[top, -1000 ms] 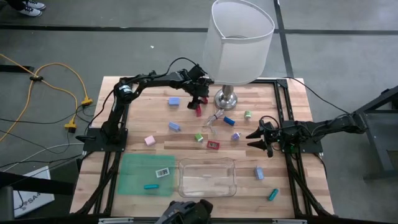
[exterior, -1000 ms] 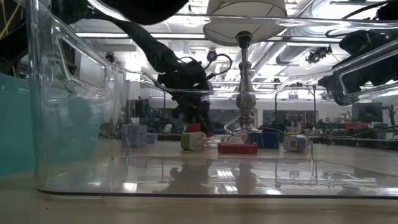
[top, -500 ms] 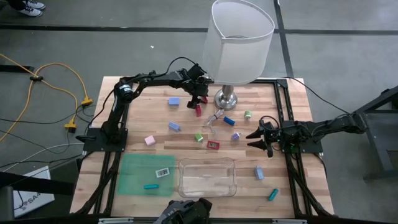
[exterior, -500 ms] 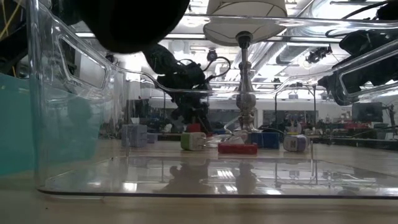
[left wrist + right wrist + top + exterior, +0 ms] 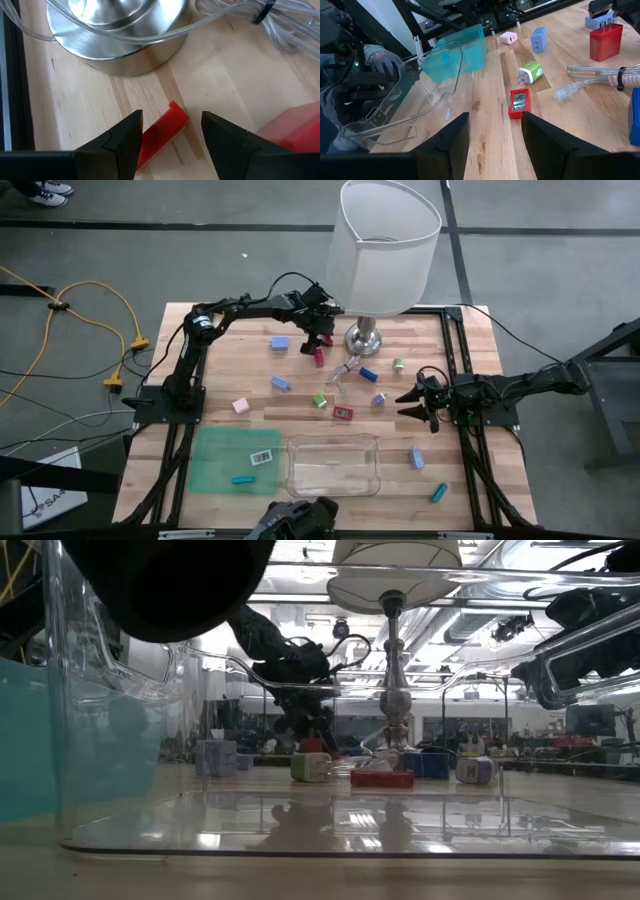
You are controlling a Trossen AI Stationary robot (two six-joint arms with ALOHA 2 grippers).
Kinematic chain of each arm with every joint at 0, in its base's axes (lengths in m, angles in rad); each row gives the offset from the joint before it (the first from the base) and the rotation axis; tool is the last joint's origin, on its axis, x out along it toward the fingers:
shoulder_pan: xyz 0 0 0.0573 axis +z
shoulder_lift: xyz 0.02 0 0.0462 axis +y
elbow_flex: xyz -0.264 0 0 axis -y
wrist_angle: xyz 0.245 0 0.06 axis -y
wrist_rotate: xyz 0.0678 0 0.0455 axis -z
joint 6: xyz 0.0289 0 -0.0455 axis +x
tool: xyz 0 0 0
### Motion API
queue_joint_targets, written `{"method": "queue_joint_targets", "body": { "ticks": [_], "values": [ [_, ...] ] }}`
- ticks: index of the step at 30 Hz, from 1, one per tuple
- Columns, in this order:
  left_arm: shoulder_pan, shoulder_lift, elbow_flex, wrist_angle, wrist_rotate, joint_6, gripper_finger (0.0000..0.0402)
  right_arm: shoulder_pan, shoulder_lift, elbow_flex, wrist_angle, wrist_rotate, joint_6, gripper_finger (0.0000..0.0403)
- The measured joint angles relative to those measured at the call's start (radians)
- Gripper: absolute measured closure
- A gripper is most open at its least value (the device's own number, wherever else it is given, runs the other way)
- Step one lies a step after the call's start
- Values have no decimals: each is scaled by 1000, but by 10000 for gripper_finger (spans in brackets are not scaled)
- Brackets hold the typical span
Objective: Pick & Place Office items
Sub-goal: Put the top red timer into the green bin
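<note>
Small coloured pieces lie scattered on the wooden table: blue (image 5: 280,342), pink (image 5: 240,406), green (image 5: 320,400), purple (image 5: 379,398) and a flat red one (image 5: 343,413). My left gripper (image 5: 320,345) is open by the lamp base (image 5: 365,338), low over a red stick piece (image 5: 162,127). That piece lies flat on the wood between the two fingertips, and I see no touch. A second red block (image 5: 300,131) sits beside it. My right gripper (image 5: 402,405) is open, level, right of the pieces and pointing toward the table's left.
A clear tray (image 5: 333,465) and a green open bin holding a teal stick (image 5: 242,479) lie near the table's near edge. A coiled clear cord (image 5: 345,370) lies beside the lamp, whose big white shade (image 5: 385,245) overhangs the far side. A gloved hand (image 5: 385,60) shows beyond the tray.
Both arms have kept still. Only a dark shape close to the low camera, at the table's near edge, has shifted sideways.
</note>
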Motion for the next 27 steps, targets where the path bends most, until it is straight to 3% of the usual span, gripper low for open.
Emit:
{"method": "queue_joint_targets", "body": {
  "ticks": [27],
  "values": [
    [6, 0, 0, -39, -56, 2, 206, 0, 0, 0, 0, 0, 0, 237]
  ]
}}
